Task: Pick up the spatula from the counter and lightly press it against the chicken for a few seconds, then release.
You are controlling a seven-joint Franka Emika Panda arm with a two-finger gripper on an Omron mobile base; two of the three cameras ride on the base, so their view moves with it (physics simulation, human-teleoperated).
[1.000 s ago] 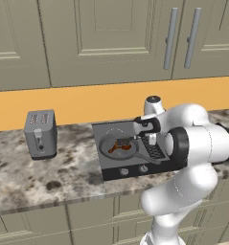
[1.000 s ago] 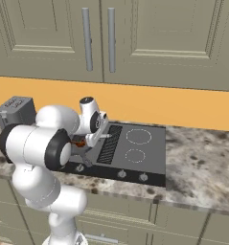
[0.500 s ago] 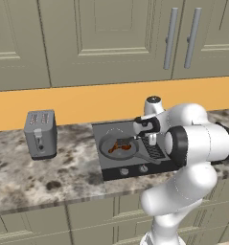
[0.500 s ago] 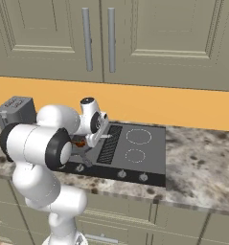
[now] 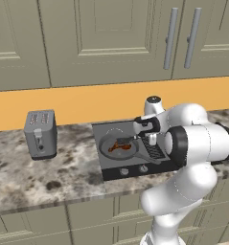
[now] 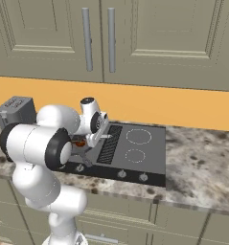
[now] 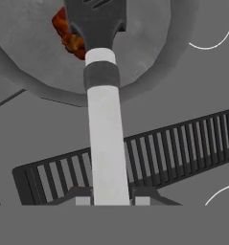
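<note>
sitting in the pan (image 7: 169, 53) — chicken (image 7: 68, 37), under the spatula (image 7: 104, 119).

We look forward and down over the arm (image 5: 197, 143) from behind it, left and right, both views sharing the cooktop (image 5: 111, 171) and counter (image 5: 49, 177); our hand camera sits close, facing along the spatula (image 7: 104, 143) into the pan (image 7: 25, 48).

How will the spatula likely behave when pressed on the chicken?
The spatula looks straight and rigid, so it probably won't flex. Its smooth handle, pinched by the gripper, might pivot. The small chicken may slide in the pan.
</note>
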